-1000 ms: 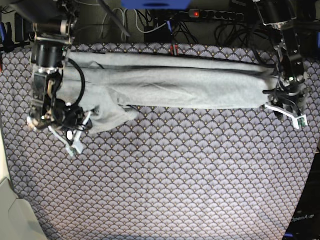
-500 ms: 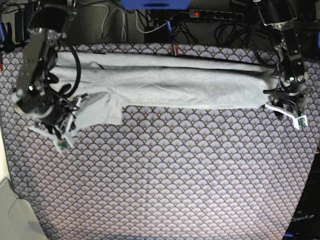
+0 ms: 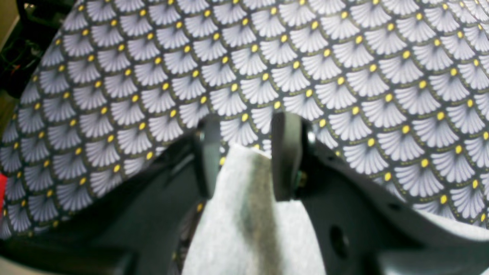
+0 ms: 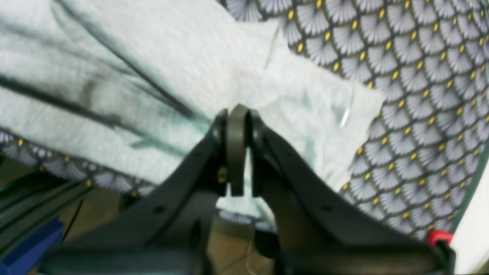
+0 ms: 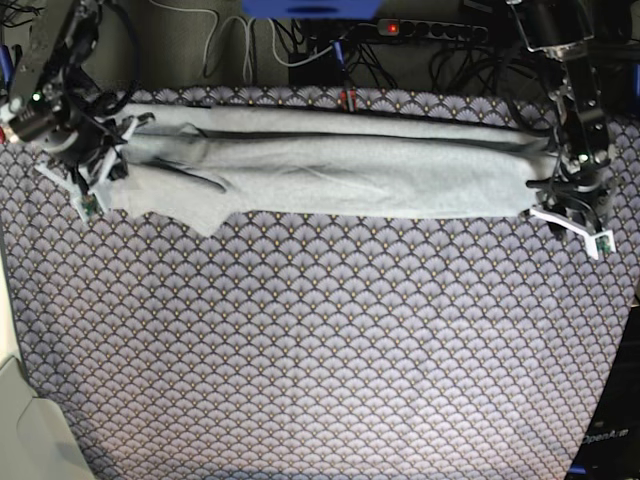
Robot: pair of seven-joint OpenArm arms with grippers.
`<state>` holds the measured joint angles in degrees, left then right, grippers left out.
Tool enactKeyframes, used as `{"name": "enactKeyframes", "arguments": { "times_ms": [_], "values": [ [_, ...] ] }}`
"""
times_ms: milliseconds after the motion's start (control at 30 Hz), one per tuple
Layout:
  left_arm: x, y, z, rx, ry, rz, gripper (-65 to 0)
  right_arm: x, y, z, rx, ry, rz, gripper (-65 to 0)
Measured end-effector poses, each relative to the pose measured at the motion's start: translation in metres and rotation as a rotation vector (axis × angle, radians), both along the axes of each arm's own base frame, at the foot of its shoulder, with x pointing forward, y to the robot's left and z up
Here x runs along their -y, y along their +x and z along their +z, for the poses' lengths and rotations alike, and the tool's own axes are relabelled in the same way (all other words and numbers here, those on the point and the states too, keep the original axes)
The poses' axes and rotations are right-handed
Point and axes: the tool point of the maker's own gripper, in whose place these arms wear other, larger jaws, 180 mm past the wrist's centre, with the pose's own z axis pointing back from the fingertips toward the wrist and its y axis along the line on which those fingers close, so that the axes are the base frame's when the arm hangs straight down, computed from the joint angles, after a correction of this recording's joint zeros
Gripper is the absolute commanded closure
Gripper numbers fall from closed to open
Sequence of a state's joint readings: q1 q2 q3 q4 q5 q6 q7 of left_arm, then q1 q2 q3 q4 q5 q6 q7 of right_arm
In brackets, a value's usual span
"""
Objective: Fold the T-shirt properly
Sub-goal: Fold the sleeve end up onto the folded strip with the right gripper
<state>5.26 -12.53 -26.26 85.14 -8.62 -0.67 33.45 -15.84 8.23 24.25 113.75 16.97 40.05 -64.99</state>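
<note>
My left pincer [image 5: 572,205] sits at one end of the T-shirt [image 5: 330,165], which lies as a long folded band across the far part of the surface [image 5: 320,350]. In the left wrist view my two fingers [image 3: 285,152] stand apart with a tongue of grey cloth [image 3: 248,214] between them; whether they press the cloth I cannot tell. Beyond my fingertips there is only bare fan-patterned tablecloth [image 3: 344,76].

My right pincer [image 5: 95,165] is at the other end of the band, its jaws brought together, as the right wrist view [image 4: 237,126] shows. Rumpled grey cloth [image 4: 153,76] lies just beyond and around the tips, but whether any fabric is pinched between them I cannot tell. A loose flap of the shirt [image 5: 195,205] hangs out from the band toward the near side, just beside this pincer.

Behind both pincers, past the far edge of the surface, lie a tangle of cables [image 5: 300,45] and a power strip [image 5: 435,30] with a red light. The surface edge runs close behind the right pincer; in its wrist view the cloth's border [image 4: 76,172] drops off there. The side edge of the surface is near my left pincer as well. Toward the near side, a wide stretch of tablecloth lies open in front of both pincers.
</note>
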Motion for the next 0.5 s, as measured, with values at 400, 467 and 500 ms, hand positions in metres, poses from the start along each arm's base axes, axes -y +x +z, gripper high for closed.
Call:
{"name": "enactKeyframes", "arguments": {
  "times_ms": [400, 467, 500],
  "values": [
    [-0.015, -0.019, -0.006, -0.022, 0.000, 0.046, -22.2, 0.005, -0.038, -0.017, -0.067, 0.009, -0.024, 0.0],
    [-0.023, -0.020, -0.002, -0.011, 0.010, 0.071, -22.2, 0.005, -0.039, -0.017, -0.070, 0.009, -0.024, 0.0],
    [-0.025, -0.022, -0.002, -0.011, 0.011, 0.075, -22.2, 0.005, -0.039, -0.017, -0.070, 0.009, -0.024, 0.0]
  ]
}}
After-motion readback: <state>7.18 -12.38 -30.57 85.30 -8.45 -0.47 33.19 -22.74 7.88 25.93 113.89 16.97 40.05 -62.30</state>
